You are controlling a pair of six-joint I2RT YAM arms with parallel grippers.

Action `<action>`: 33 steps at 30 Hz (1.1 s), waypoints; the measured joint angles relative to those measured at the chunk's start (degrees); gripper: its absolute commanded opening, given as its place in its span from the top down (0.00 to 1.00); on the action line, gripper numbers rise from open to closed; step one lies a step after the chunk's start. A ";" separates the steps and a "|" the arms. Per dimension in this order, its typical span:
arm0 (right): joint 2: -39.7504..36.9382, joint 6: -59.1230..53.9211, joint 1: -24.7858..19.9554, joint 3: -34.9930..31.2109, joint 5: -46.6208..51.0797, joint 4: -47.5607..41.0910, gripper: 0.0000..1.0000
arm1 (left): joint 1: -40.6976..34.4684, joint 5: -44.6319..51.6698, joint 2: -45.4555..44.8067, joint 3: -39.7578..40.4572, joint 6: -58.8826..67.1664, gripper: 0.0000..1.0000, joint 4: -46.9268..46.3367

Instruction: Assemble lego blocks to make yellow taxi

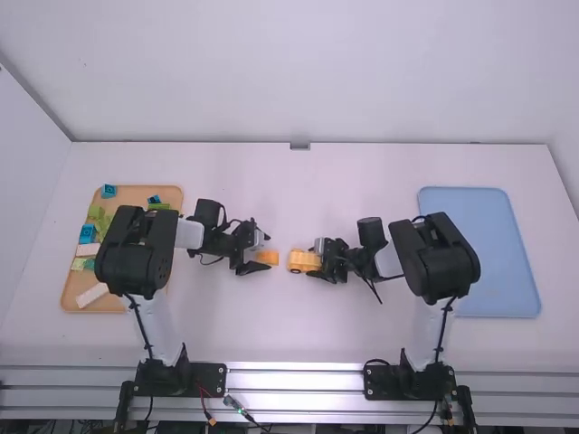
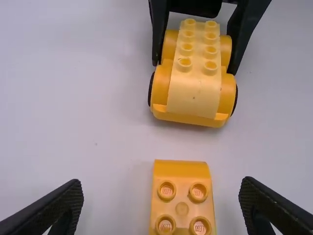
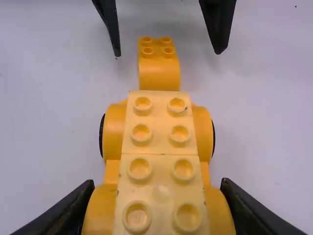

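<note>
High view: your left gripper (image 1: 264,252) is wide, fingers spread either side of the loose orange brick (image 2: 182,196), which sits studs-up on the bench (image 1: 298,334), rounded end toward the car. Your right gripper (image 1: 314,260) has the yellow car body (image 3: 161,129) pinched at its far end from that brick, fingers on both flanks. Car and brick are lined up, near each other but apart.

An orange block (image 2: 182,209), studs up, lies on the white surface (image 2: 88,122) between the parted fingers of the left gripper (image 1: 261,254), touching neither. Near the block's smooth curved end, a yellow car (image 2: 194,93) with a studded, paler top is held by its sides in the right gripper (image 1: 315,259).
</note>
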 measured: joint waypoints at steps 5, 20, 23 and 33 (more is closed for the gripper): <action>0.00 -0.33 0.00 1.25 -0.04 -0.48 0.40 | -1.95 -0.39 0.00 0.00 0.02 0.22 0.04; 0.00 -0.35 0.00 1.57 -0.02 -0.46 0.40 | -2.23 -3.89 0.00 -1.42 -0.02 0.37 1.27; 0.00 -0.35 0.00 1.60 -0.02 -0.46 0.40 | -2.23 -4.15 0.00 -1.42 0.00 0.39 1.38; 0.00 0.81 0.00 1.60 -0.02 -0.24 0.41 | -2.23 -5.62 0.00 -1.42 -0.02 0.46 1.31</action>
